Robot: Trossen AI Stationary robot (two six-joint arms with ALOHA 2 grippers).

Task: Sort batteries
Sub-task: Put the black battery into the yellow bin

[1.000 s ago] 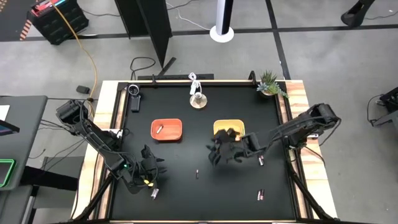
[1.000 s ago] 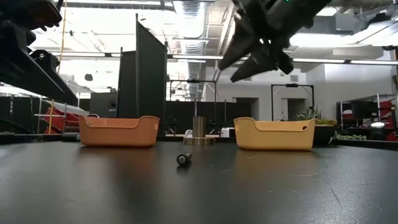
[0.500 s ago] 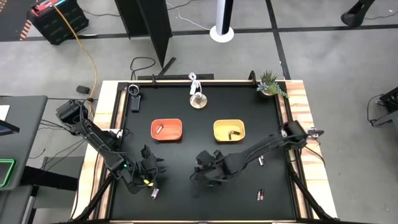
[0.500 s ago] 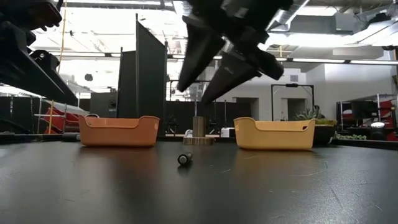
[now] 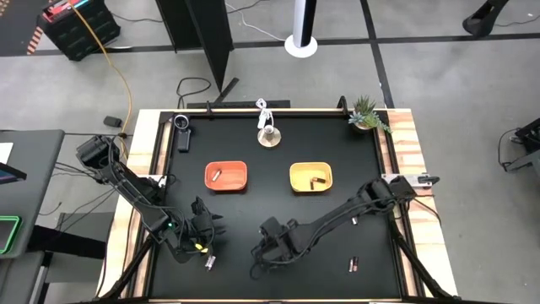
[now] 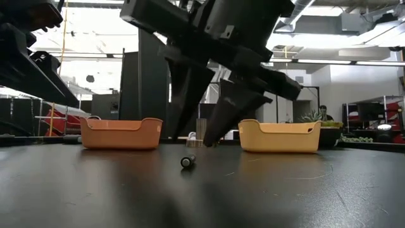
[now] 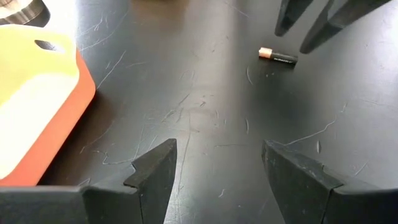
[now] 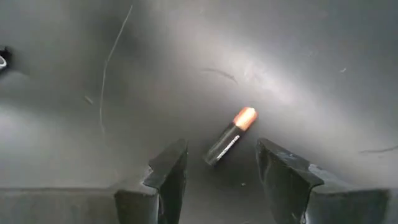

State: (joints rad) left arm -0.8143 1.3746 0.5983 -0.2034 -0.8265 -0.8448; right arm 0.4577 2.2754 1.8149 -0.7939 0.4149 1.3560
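Note:
A dark battery with a copper end (image 8: 230, 137) lies on its side on the black table, also seen in the low view (image 6: 186, 162) and the left wrist view (image 7: 278, 56). My right gripper (image 8: 221, 168) is open and hovers just above it (image 6: 193, 140), one finger on either side, touching nothing. In the high view the right gripper (image 5: 260, 260) hides this battery. My left gripper (image 7: 217, 168) waits open near the table's near-left corner (image 5: 207, 232). A silvery battery (image 5: 209, 263) lies beside it. One battery (image 5: 216, 175) lies in the orange tray, one (image 5: 317, 181) in the yellow tray.
The orange tray (image 5: 240, 177) and yellow tray (image 5: 298, 178) sit mid-table. Three more batteries lie toward the right side (image 5: 354, 265) (image 5: 353, 219). A round metal-and-wood object with a white cable (image 5: 268, 135) and a small plant (image 5: 366, 112) stand at the far edge.
My right gripper has swung from over the yellow tray toward the table's near edge and left, and come down over the loose dark battery, staying open. The battery has kept still.

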